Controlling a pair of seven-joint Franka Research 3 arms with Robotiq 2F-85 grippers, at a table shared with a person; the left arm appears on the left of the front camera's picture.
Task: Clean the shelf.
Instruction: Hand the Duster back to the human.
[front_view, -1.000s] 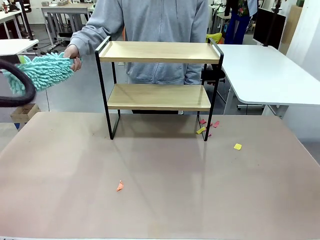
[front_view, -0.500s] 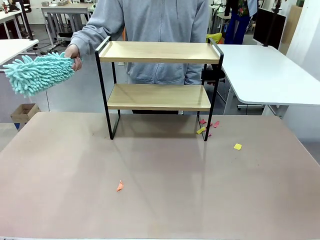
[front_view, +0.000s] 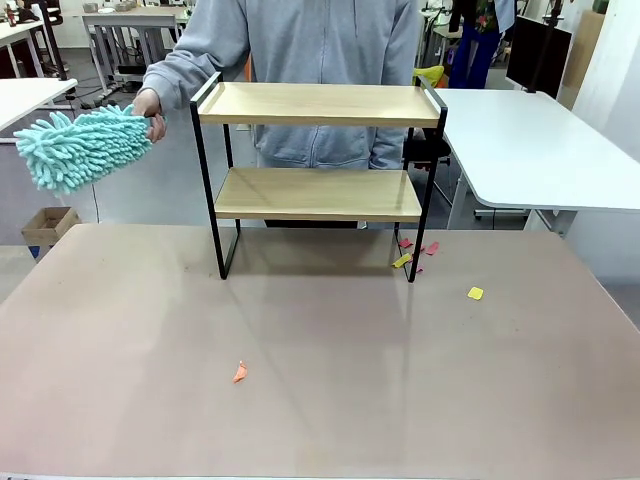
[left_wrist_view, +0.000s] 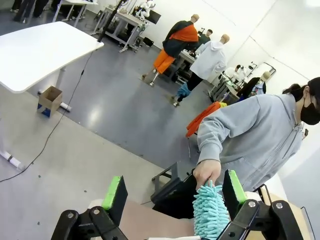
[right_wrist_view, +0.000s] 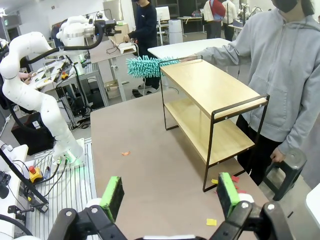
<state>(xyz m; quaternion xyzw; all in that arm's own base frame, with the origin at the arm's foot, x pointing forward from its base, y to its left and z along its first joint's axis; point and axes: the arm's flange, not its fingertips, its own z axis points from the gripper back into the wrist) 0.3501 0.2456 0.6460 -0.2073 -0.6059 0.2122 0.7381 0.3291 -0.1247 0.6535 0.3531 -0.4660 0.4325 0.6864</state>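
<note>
Across the table (front_view: 320, 400), a duster (front_view: 82, 147) is held beside the shelf (front_view: 318, 150); left gripper (left_wrist_view: 172, 192), fingers apart like the right gripper (right_wrist_view: 170, 195), drawing back from it.

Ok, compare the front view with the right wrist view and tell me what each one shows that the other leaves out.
Front view alone: the shelf seen head-on. Right wrist view alone: the open right gripper, the raised left arm, and a black stool beside the person. Both: the person's hand holding the teal duster beside the shelf's top board, and an orange scrap on the table.
</note>
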